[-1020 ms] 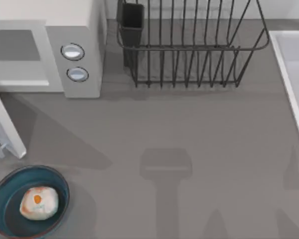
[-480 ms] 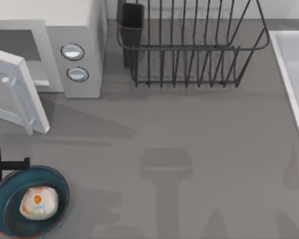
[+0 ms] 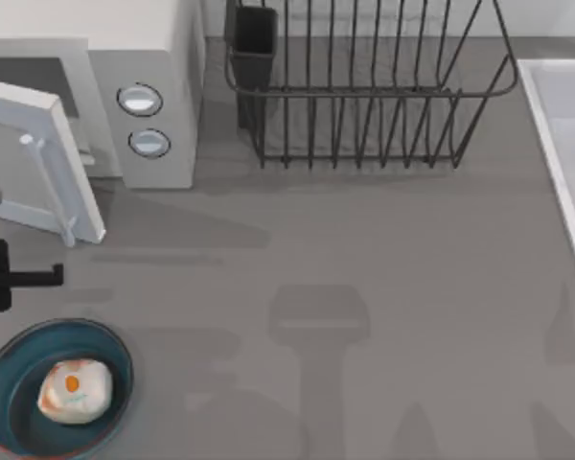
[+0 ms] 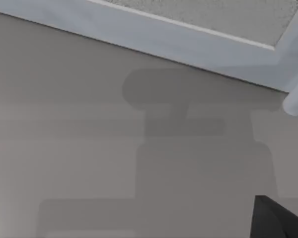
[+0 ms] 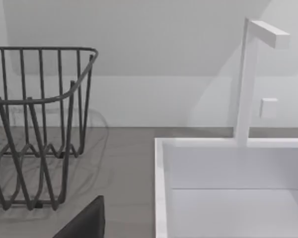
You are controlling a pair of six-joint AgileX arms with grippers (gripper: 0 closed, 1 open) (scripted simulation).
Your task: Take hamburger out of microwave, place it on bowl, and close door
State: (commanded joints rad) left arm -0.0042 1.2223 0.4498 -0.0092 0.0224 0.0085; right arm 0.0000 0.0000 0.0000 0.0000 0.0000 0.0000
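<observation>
Setting: rendered kitchen counter
Evidence: microwave [image 3: 144, 96], wire dish rack [image 3: 364, 96], white sink [image 5: 228, 188] with faucet [image 5: 251, 79]

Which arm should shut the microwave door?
Probably the left. Its gripper sits just in front of the half-open door, near the bowl holding the hamburger.

Hamburger [image 3: 75, 391] in bowl [image 3: 10, 362], door [image 3: 40, 163] ajar

white door [image 3: 53, 158], blue-teal bowl [image 3: 10, 369], cream-orange hamburger [image 3: 75, 391]
</observation>
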